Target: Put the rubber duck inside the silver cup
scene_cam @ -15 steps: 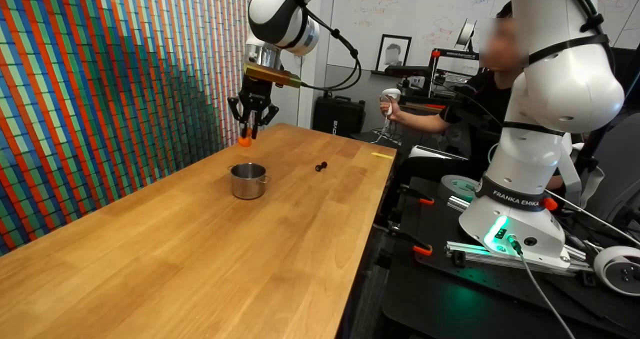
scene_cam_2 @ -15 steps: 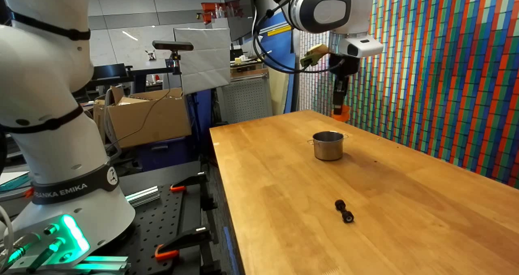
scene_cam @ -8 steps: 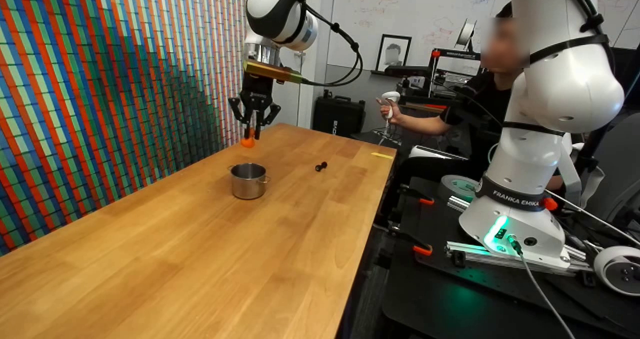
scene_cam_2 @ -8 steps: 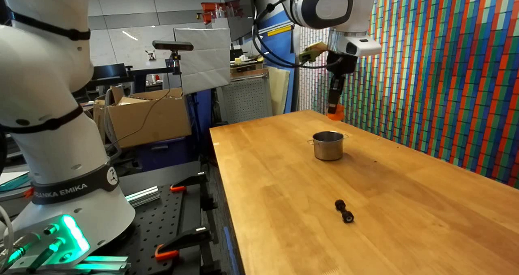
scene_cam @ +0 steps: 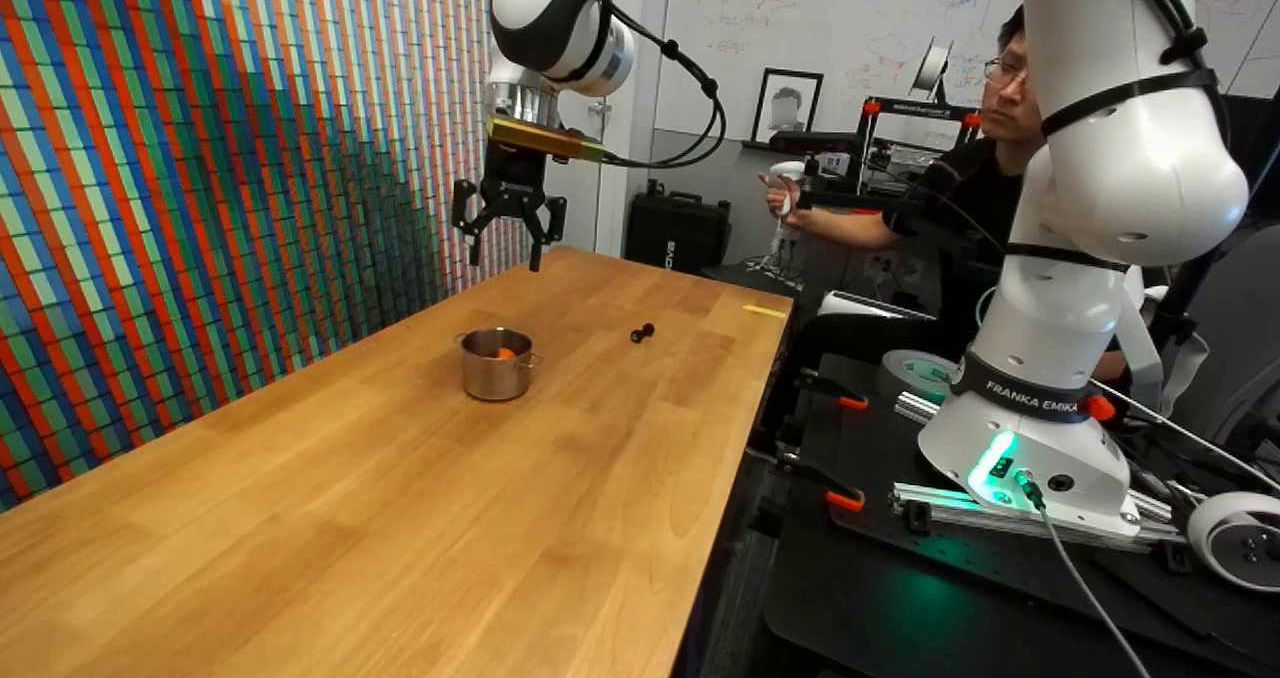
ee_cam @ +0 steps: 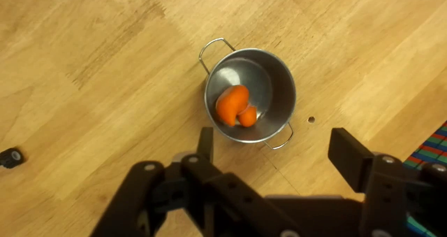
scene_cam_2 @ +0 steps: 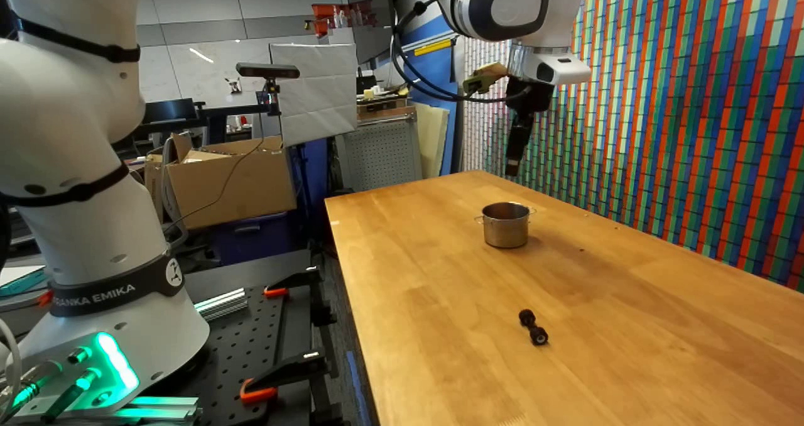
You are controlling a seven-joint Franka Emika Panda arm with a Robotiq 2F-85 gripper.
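Tbl point(scene_cam: 480, 488): duck point(ee_cam: 234, 102) in slvr cup point(ee_cam: 282, 86)

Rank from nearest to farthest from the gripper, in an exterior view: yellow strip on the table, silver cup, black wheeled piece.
1. Silver cup: lower than the open gripper.
2. Black wheeled piece: to the cup's right in that view.
3. Yellow strip: farther right, near the edge of the table.

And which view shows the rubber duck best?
Wrist view: it looks down into the silver cup, with the rubber duck unobstructed inside. In an exterior view only an orange patch of it shows; in an exterior view the cup's near wall hides it.
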